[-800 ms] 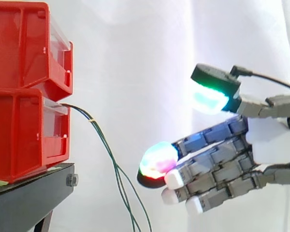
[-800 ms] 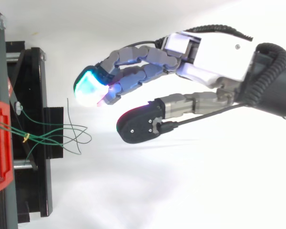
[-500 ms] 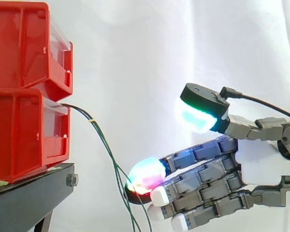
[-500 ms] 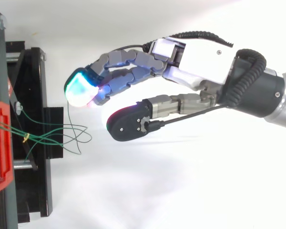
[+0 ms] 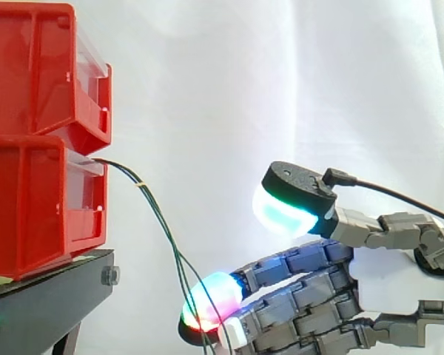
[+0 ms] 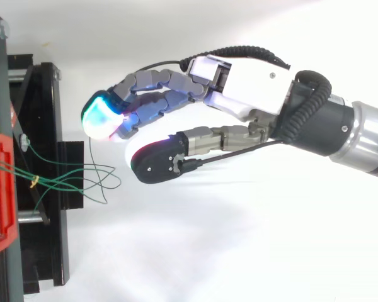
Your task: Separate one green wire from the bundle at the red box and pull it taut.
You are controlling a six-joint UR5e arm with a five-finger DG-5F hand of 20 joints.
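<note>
The grey hand [image 6: 252, 82], fingers spread and grasping nothing, hovers beside thin green wires [image 5: 158, 222] trailing from the lower red plastic box [image 5: 37, 207].

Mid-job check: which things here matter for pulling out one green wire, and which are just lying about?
For the job:
green wires, trailing from the lower red bin
hand, open, close by the wires

Just there:
upper red bin
black stand
white curtain
</note>
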